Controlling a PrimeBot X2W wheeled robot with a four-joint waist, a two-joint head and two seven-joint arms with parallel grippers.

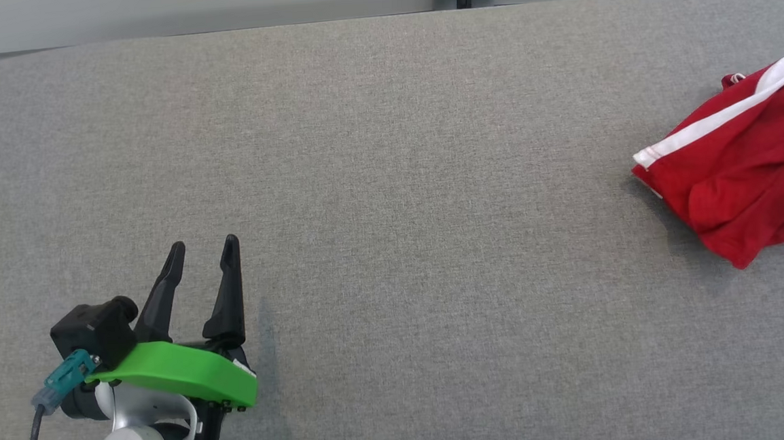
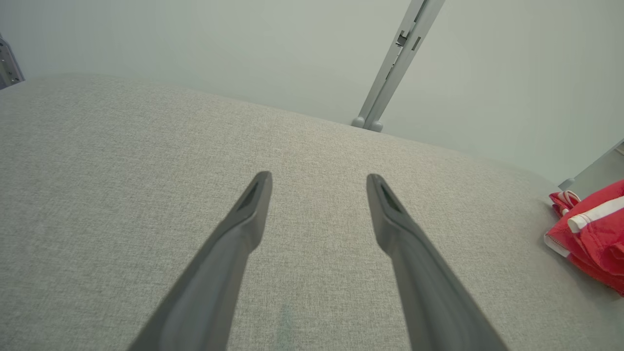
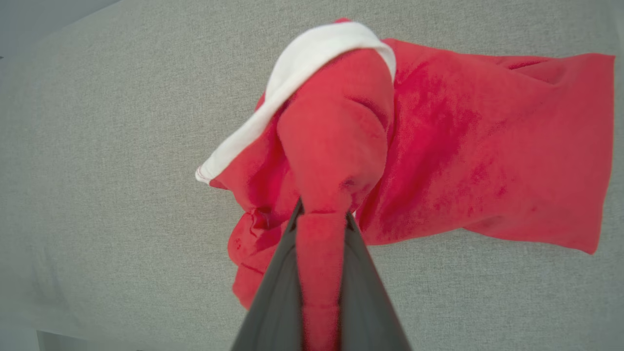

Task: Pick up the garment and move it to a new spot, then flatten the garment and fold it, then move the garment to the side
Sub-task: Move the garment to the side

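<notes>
Grey fabric-covered bench (image 1: 387, 145); red fleece garment with white trim (image 1: 736, 178) is bunched at its right end. A narrow ridge of it is pinched by the right jaws; left jaws are spread, empty, well apart. Slip-out on lifting could be caused by that thin pinch.

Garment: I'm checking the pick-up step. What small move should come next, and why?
Probably lift the right end effector a little and start carrying toward the table's bare middle. It is shut on a fold of the garment, which sits bunched at the far right in the head view.
</notes>
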